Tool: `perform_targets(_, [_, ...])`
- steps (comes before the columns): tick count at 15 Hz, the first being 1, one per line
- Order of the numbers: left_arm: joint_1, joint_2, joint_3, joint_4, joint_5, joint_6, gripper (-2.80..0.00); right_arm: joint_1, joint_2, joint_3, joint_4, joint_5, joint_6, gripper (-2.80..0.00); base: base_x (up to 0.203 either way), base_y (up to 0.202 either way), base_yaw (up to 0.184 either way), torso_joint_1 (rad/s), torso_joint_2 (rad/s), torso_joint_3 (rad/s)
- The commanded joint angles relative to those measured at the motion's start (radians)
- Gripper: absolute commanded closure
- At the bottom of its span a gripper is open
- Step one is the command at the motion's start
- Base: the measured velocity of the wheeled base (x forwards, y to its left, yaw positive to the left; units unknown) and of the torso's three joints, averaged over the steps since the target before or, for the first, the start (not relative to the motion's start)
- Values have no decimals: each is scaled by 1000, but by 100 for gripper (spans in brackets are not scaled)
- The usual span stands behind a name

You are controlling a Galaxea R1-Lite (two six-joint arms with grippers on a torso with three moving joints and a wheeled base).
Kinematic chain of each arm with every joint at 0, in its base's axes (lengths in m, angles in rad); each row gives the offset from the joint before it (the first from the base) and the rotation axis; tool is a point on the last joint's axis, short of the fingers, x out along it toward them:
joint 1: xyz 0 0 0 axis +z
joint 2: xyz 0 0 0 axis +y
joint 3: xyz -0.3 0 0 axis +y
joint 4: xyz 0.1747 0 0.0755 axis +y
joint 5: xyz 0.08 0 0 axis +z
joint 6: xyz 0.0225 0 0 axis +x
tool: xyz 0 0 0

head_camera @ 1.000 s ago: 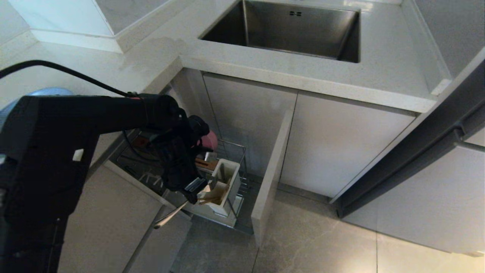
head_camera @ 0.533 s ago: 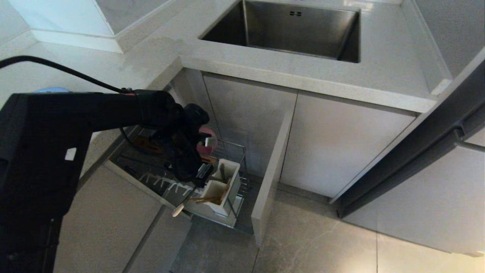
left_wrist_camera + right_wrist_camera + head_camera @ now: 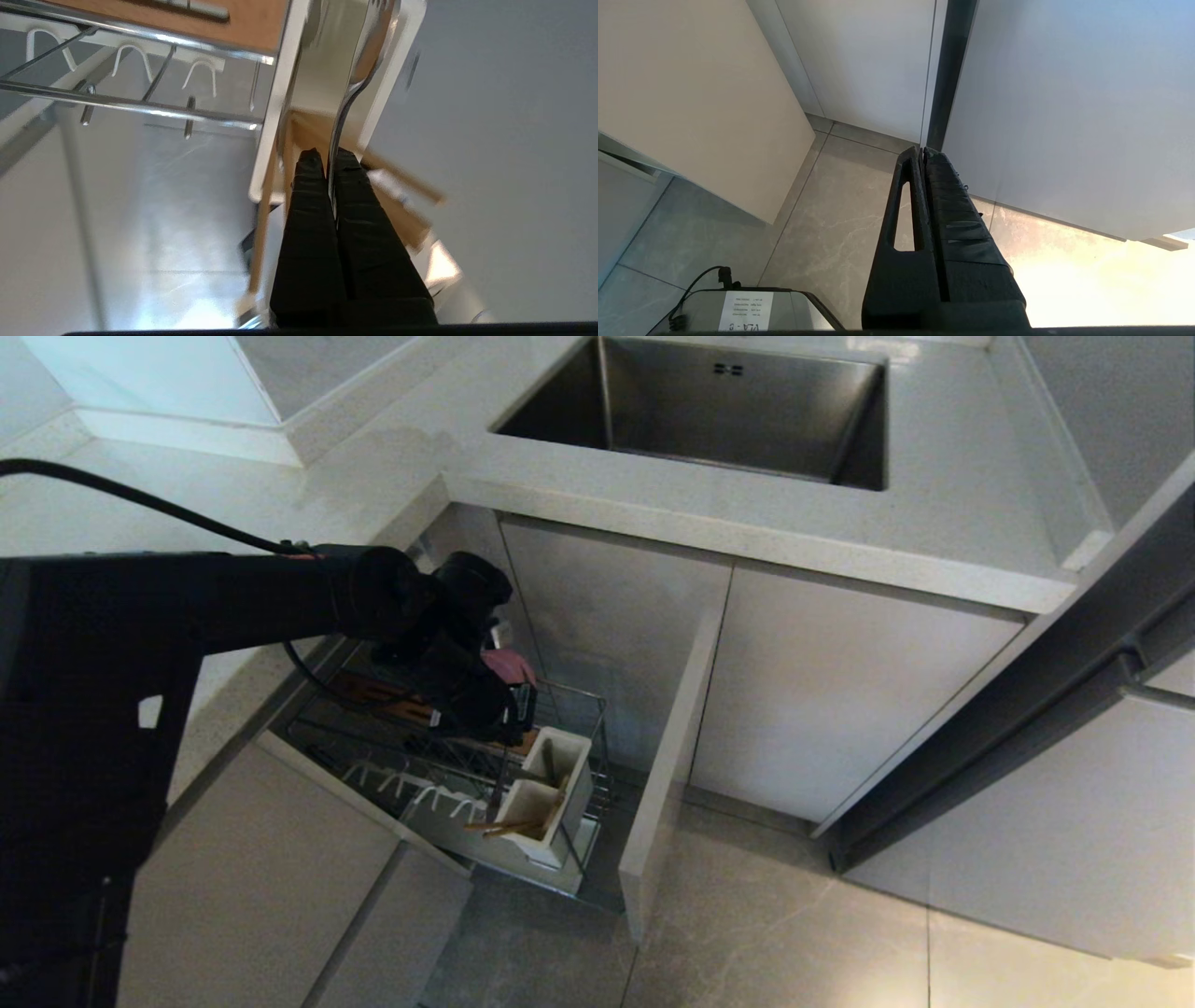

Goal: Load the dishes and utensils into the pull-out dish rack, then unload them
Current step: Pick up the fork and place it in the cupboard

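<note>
One fork (image 3: 359,70) and one spoon were pinched together by their handles between the closed fingers of the left gripper (image 3: 331,161); the fork's tines hung past the fingertips beside the white utensil box (image 3: 551,793); two chopsticks (image 3: 509,823) leaned in one compartment of the box; one pink bowl (image 3: 509,665) sat in the rack (image 3: 579,709) behind the gripper; the right gripper (image 3: 923,151) hung closed and empty above the floor (image 3: 822,242).

Glossy metal fork (image 3: 359,70); chrome wire rack (image 3: 135,105); matt wood chopsticks (image 3: 402,182); brushed-steel sink (image 3: 709,415).
</note>
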Motion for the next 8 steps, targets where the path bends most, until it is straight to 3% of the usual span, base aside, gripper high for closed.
perform_targets(1, [0,-4,0,-17,4,-33,0,0,1,0,-1,0,0,0,0,0,0,0,0,0])
perform_targets(3, [0,-3,0,-81,27,-117,0,0,1,0,1,0,0,0,0,0,0,0,0,0])
perform_targets(5, [0,-3,0,-131,67,-140,0,0,1,0,-1,0,0,0,0,0,0,0,0,0])
perform_targets(8, [-2,0,15,-237,181,-166,0,0,1,0,-1,0,0,0,0,0,0,0,0,0])
